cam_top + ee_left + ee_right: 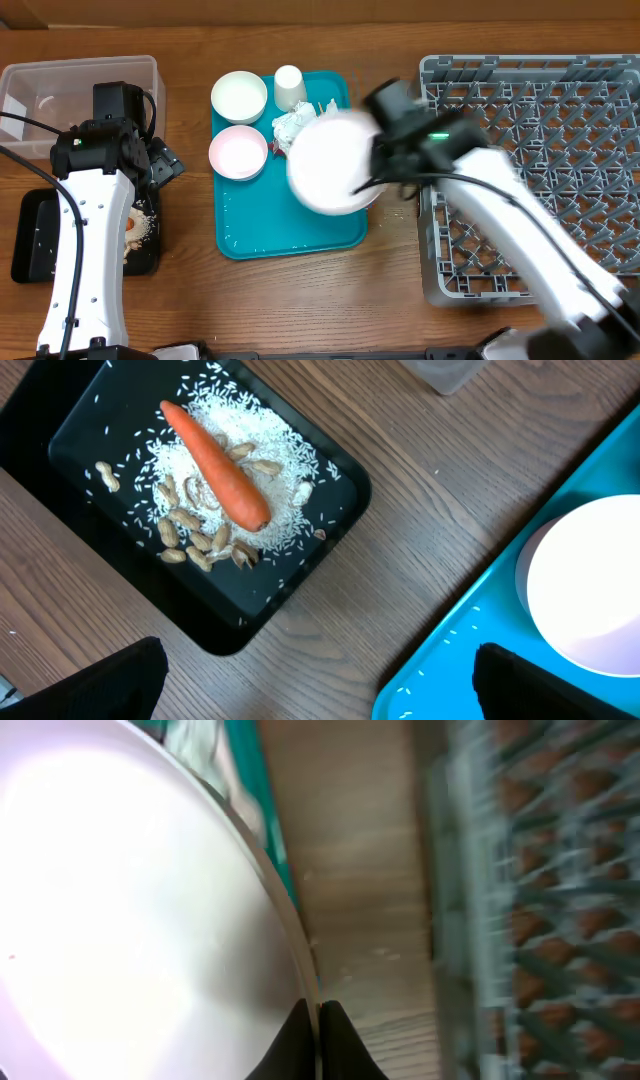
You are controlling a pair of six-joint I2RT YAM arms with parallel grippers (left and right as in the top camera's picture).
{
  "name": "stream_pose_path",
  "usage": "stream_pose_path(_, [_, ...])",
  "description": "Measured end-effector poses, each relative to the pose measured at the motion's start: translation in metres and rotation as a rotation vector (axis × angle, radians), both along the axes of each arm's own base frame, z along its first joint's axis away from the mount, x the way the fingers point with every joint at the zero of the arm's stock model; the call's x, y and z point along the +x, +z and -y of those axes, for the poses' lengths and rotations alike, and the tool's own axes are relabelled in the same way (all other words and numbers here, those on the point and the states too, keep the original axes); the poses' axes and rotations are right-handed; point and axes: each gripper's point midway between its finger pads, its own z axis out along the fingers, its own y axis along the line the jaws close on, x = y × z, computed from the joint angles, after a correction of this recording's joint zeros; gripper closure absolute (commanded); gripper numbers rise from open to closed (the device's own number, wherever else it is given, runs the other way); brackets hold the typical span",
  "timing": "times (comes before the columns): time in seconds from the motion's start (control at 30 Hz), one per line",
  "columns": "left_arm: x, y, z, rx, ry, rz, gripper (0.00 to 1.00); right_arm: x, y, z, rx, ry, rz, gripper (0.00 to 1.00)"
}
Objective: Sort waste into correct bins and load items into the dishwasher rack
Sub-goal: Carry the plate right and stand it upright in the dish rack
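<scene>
- Right gripper is clamped on the rim of the plate. The plate looks lifted over the teal tray's 3 o'clock edge.
- Dishwasher rack sits at 3 o'clock from the plate, with no dishes visible in it.
- Left gripper is spread wide and empty, beside the black tray.
- Done: carrot and food scraps lie in the black tray.
- Left for you: napkin, two bowls and cup, at the teal tray's 11–12 o'clock end.

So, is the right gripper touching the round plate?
Touching. The right wrist view shows the right gripper shut on the plate, its rim pinched between the two fingers.
</scene>
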Motion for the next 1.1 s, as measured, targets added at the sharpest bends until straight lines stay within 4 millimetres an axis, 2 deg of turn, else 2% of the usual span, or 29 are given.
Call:
stream_pose_path(0.13, [0.0,0.0,0.0,0.0,0.0,0.0,0.0,0.007,0.054,0.067,-0.027,-0.15,0.161,0.96])
stream_pose_path(0.17, [0.0,0.0,0.0,0.0,0.0,0.0,0.0,0.007,0.07,0.093,-0.044,-0.208,0.212,0.96])
stream_pose_path(0.3, [0.0,0.0,0.0,0.0,0.0,0.0,0.0,0.004,0.098,0.171,-0.149,-0.418,0.316,0.96])
stream_pose_path(0.4, [0.0,0.0,0.0,0.0,0.0,0.0,0.0,0.008,0.111,0.224,-0.242,-0.577,0.382,0.96])
stream_pose_path(0.53, [0.0,0.0,0.0,0.0,0.0,0.0,0.0,0.014,0.129,0.268,-0.341,-0.707,0.47,0.96])
stream_pose_path(0.63, [0.0,0.0,0.0,0.0,0.0,0.0,0.0,0.018,0.14,0.288,-0.451,-0.771,0.515,0.96])
stream_pose_path(0.73, [0.0,0.0,0.0,0.0,0.0,0.001,0.0,0.021,0.14,0.304,-0.571,-0.818,0.506,0.96])
stream_pose_path(0.83, [0.0,0.0,0.0,0.0,0.0,0.0,0.0,0.029,0.128,0.316,-0.7,-0.826,0.445,0.96])
stream_pose_path(0.97, [0.0,0.0,0.0,0.0,0.0,0.0,0.0,0.043,0.102,0.328,-0.855,-0.817,0.341,0.96])
stream_pose_path(1.1, [0.0,0.0,0.0,0.0,0.0,0.0,0.0,0.054,0.079,0.335,-0.957,-0.799,0.265,0.96])
